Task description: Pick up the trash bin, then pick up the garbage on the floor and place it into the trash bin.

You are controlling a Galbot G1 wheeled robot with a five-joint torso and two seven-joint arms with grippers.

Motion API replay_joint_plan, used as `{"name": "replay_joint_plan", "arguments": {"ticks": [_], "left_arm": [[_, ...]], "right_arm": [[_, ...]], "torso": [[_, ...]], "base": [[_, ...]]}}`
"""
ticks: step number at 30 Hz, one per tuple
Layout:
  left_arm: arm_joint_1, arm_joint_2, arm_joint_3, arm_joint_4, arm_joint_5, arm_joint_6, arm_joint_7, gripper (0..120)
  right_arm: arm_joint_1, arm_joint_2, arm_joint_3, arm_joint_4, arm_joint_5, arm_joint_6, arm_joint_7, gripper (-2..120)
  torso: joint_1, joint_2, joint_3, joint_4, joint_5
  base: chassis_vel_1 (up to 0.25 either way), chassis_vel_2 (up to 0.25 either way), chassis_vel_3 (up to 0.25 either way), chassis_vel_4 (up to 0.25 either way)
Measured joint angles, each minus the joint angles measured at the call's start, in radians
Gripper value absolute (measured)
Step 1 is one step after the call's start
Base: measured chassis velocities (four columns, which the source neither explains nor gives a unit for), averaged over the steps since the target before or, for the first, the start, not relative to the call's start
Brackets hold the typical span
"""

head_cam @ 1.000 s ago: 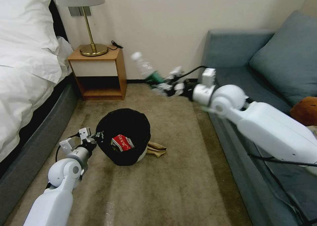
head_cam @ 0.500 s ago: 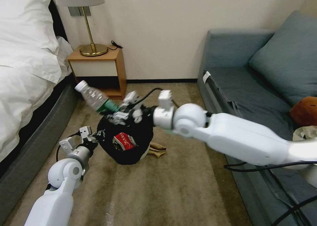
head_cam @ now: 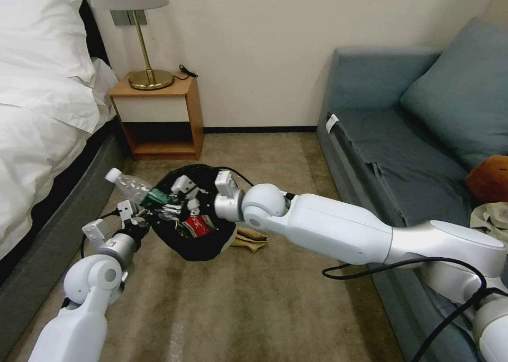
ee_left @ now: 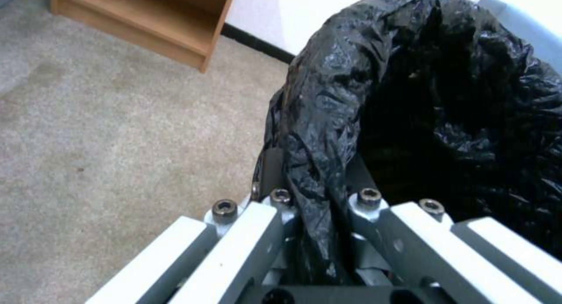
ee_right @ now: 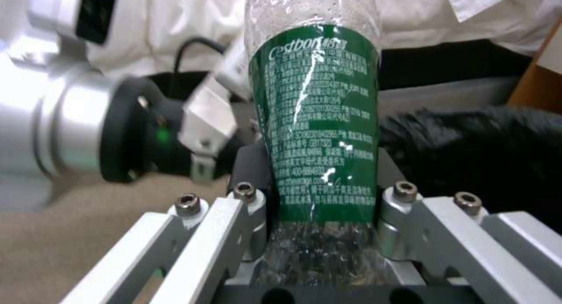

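The trash bin (head_cam: 209, 245), lined with a crinkled black bag, hangs tilted above the floor (head_cam: 275, 309). My left gripper (head_cam: 142, 220) is shut on its near-left rim, with the bag (ee_left: 445, 119) pinched between the fingers (ee_left: 275, 207). My right gripper (head_cam: 170, 204) is shut on the clear bottle with the green label (head_cam: 132, 184) and holds it slanted over the bin's left rim, cap toward the bed. In the right wrist view the bottle (ee_right: 316, 119) stands between the fingers (ee_right: 246, 203). A red wrapper (head_cam: 198, 223) lies inside the bin. A tan paper bag (head_cam: 253, 240) lies on the carpet at the bin's right.
A bed (head_cam: 37, 139) runs along the left, with a wooden nightstand (head_cam: 159, 118) and a lamp (head_cam: 143, 60) by the wall. A blue-grey sofa (head_cam: 402, 155) lines the right, with a brown plush toy (head_cam: 489, 178) and a garment (head_cam: 489, 216) on it. A black cable (head_cam: 370, 267) hangs from my right arm.
My right arm swung left and down from beside the sofa, carrying the bottle to the bin's left rim. My left gripper kept its hold on the bin.
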Motion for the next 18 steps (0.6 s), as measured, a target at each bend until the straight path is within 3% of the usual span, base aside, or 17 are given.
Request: {"name": "replay_joint_plan", "arguments": {"ticks": [6,18], "left_arm": [[0.002,0.000,-0.003,-0.004,-0.009,0.013,0.000,3],[0.021,-0.005,-0.026,-0.006,-0.028,0.019,0.000,3]], "right_arm": [[-0.005,0.004,0.011,-0.045,-0.035,0.013,-0.021,22],[-0.015,-0.024,0.039,-0.103,-0.095,0.026,-0.089,59]], "torso": [[0.000,0.000,0.000,0.0003,0.0000],[0.000,0.000,0.000,0.0003,0.0001]], "base": [[0.000,0.000,0.000,0.000],[0.000,0.000,0.000,0.000]]}}
